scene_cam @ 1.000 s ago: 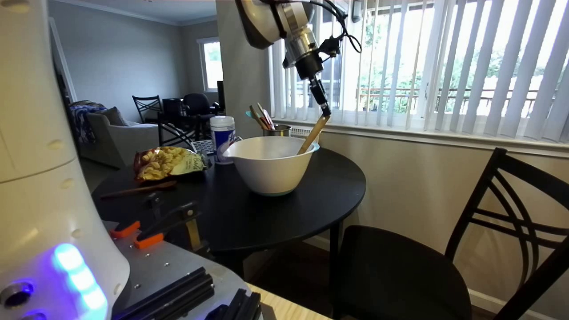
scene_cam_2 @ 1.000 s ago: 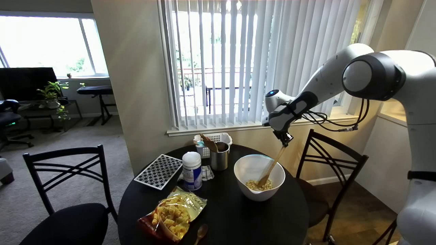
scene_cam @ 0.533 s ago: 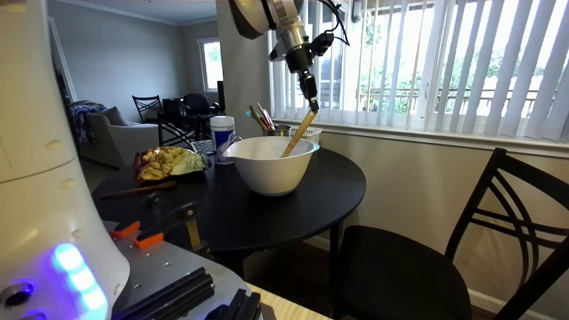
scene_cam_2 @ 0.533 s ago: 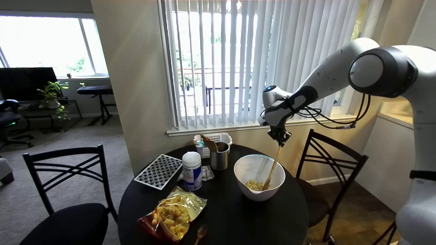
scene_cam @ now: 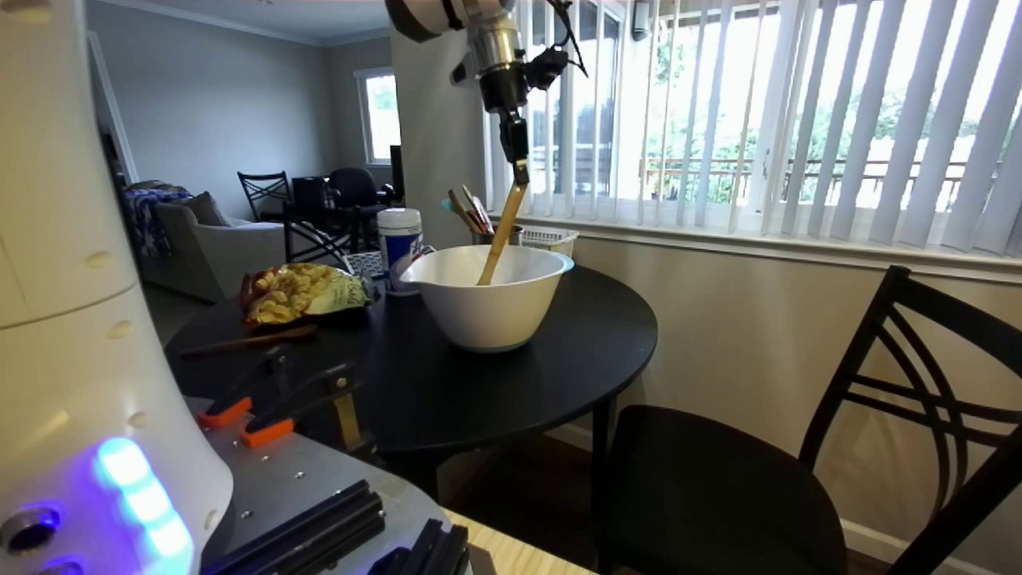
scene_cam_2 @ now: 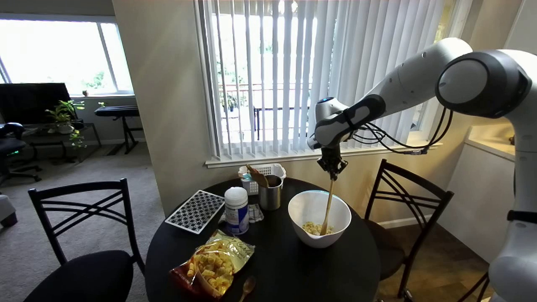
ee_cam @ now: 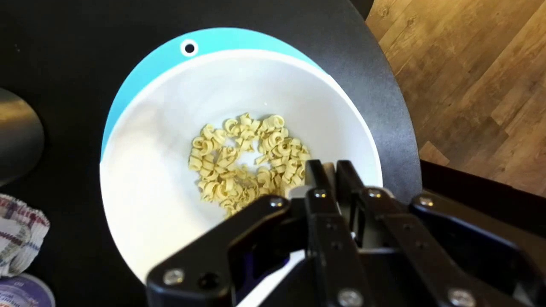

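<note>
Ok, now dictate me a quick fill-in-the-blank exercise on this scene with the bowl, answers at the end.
1. The gripper is shut on a long-handled utensil made of ____.
2. Curled pasta lies in a mixing bowl whose inner wall is coloured ____.
3. The gripper is ____ up than the mixing bowl.
4. The round table is coloured ____.

Missing words: wood; white; higher; black.

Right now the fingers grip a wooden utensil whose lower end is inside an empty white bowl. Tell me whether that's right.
The white bowl is not empty: the wrist view shows curled pasta at its bottom. The rest stands: the fingers grip the wooden utensil, with its lower end inside the bowl.
</note>
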